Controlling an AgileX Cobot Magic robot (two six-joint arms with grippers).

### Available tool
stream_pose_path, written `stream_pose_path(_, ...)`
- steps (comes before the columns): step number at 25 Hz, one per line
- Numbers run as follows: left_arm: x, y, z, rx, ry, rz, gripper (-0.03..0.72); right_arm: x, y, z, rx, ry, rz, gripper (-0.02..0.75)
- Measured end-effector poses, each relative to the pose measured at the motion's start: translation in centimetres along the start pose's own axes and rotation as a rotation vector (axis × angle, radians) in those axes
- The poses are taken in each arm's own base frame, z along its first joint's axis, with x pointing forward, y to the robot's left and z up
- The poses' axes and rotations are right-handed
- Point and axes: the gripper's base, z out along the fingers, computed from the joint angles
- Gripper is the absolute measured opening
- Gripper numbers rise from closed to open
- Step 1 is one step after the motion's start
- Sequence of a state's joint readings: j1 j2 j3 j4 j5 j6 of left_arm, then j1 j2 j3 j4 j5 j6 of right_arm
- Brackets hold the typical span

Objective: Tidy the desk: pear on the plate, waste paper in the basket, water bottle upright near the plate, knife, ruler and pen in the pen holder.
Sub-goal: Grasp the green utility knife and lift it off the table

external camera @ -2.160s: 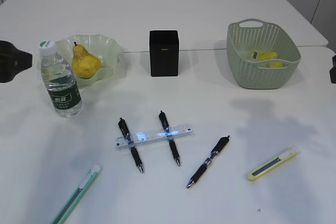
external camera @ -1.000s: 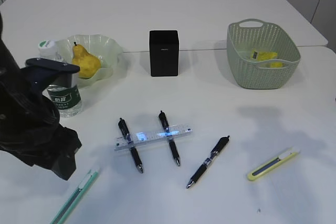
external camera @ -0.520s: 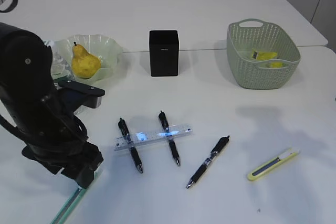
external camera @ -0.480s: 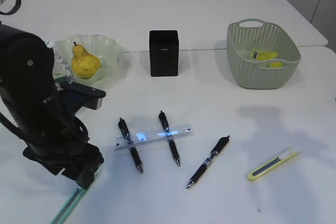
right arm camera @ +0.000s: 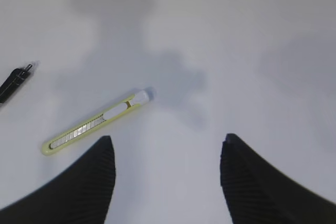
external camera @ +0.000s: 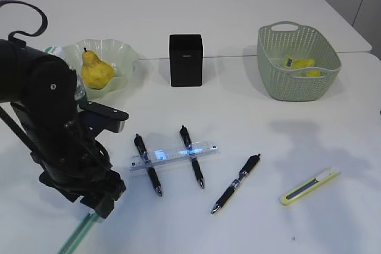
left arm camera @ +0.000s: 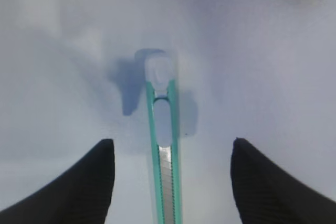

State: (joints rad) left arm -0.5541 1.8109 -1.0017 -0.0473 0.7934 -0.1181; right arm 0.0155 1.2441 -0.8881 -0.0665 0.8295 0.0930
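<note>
Two pincers in play. Left pincer [left arm camera: 169, 182] is spread, its dark fingers straddling the slim teal snap-off knife [left arm camera: 164, 150] lying flat on the white desk [external camera: 256, 105], gripping nothing; the blade's long axis runs between the fingers, presumably so closing takes it across its narrow width. Right pincer [right arm camera: 167, 182] hangs spread above bare desk, the yellow-green knife [right arm camera: 97, 121] lying ahead to its left, untouched. Outward: clear plastic ruler [external camera: 174, 154] rests across two black pens [external camera: 147, 165], a third alongside. Black square pen holder [external camera: 186, 60] stands behind, well apart.
</note>
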Motion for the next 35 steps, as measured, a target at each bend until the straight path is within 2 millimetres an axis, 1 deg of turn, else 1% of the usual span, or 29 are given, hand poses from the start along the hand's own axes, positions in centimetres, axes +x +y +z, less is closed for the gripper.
stream_pose_path(11,-0.2,0.0,1.8,-0.006,0.038,0.004,0.468,0.0,0.0,0.0,0.0,0.0,0.0,0.496)
stream_pose_path(35,-0.3,0.0,1.8,-0.006,0.032,0.005,0.428,0.0,0.0,0.0,0.001,-0.004,-0.001,0.495)
